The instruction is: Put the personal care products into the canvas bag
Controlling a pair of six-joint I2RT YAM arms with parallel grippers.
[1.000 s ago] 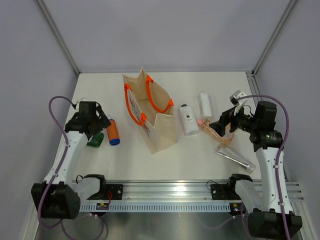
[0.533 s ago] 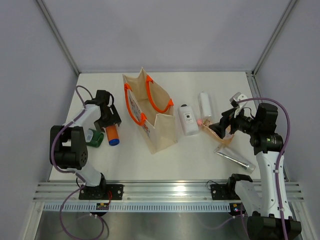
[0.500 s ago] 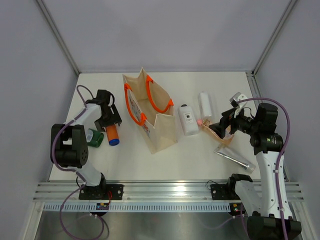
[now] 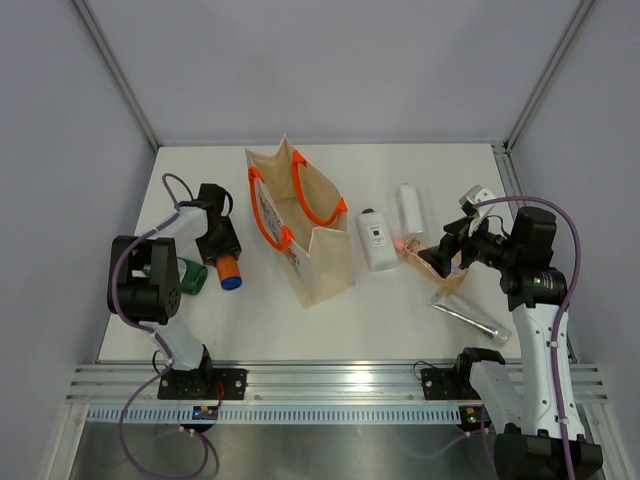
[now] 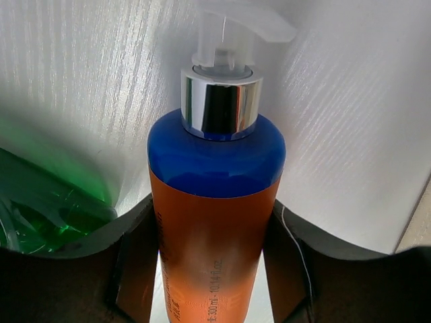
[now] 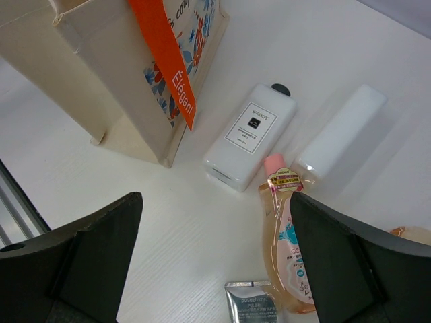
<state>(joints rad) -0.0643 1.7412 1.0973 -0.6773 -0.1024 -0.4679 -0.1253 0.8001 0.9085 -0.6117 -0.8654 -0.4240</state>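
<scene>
Swinging inward, the left gripper [image 4: 222,252] has come down over the orange plastic bottle with blue cap [image 5: 212,222], centre-left on the desk [image 4: 300,330], its jaws now pressing both sides, so a lift looks next. Meanwhile the right gripper [image 6: 215,202] gapes wide, empty. One beige canvas bag with orange handles [image 4: 325,250]; seven products, none bagged yet.

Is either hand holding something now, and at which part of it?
The left hand has its fingers against both sides of the orange bottle, below its blue shoulder; it grips the bottle there. The right hand is open, empty.
</scene>
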